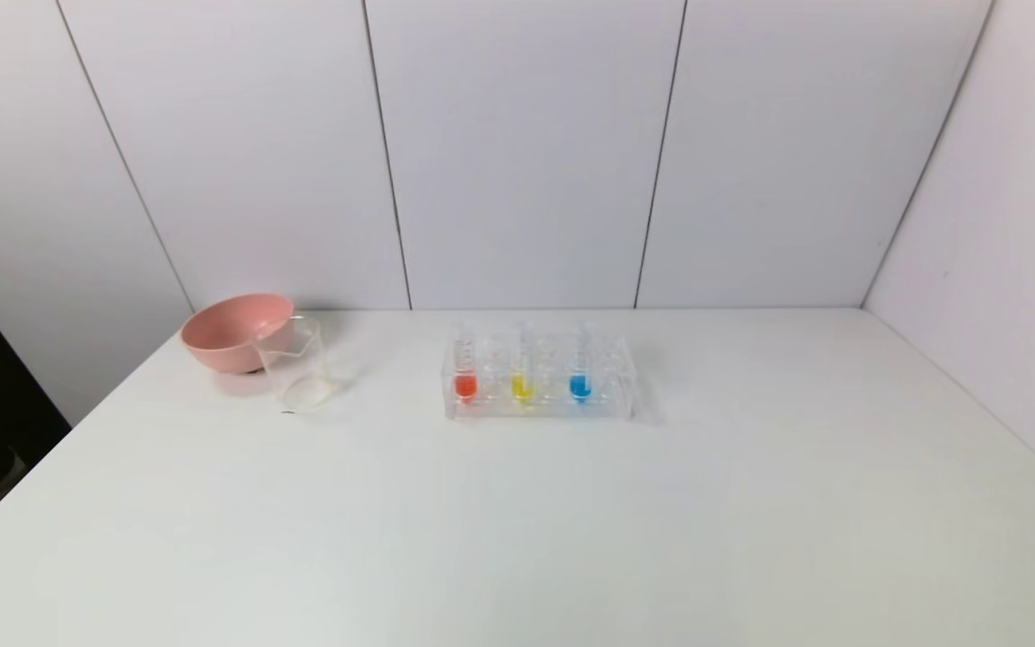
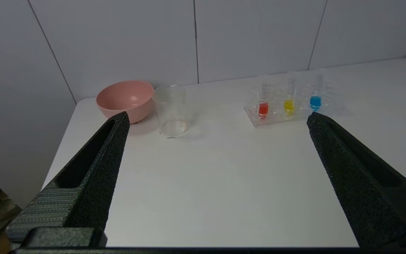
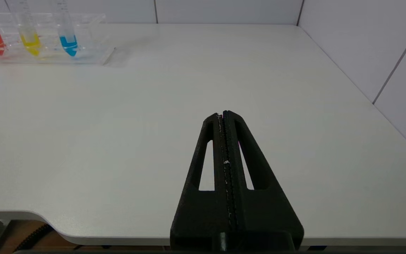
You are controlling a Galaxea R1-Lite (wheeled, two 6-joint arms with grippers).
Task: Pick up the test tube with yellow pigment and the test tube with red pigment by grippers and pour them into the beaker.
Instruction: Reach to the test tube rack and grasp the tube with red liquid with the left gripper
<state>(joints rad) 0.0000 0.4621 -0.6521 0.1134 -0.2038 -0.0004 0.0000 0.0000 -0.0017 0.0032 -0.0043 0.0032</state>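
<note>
At twelve o'clock on the surface (image 1: 517,521), in a clear rack (image 1: 540,406): red tube (image 1: 465,373), yellow tube (image 1: 522,376), upright, side by side, with a blue tube (image 1: 579,376) beside them. At ten o'clock, beaker (image 1: 297,373), touching a pink bowl (image 1: 234,331). Left end effector (image 2: 217,120) spread wide, empty, well short of the rack. Right end effector (image 3: 223,114) pressed closed, empty, near the surface's front edge. Likely light, slick, fragile; best taken high on the bare glass, gently.
</note>
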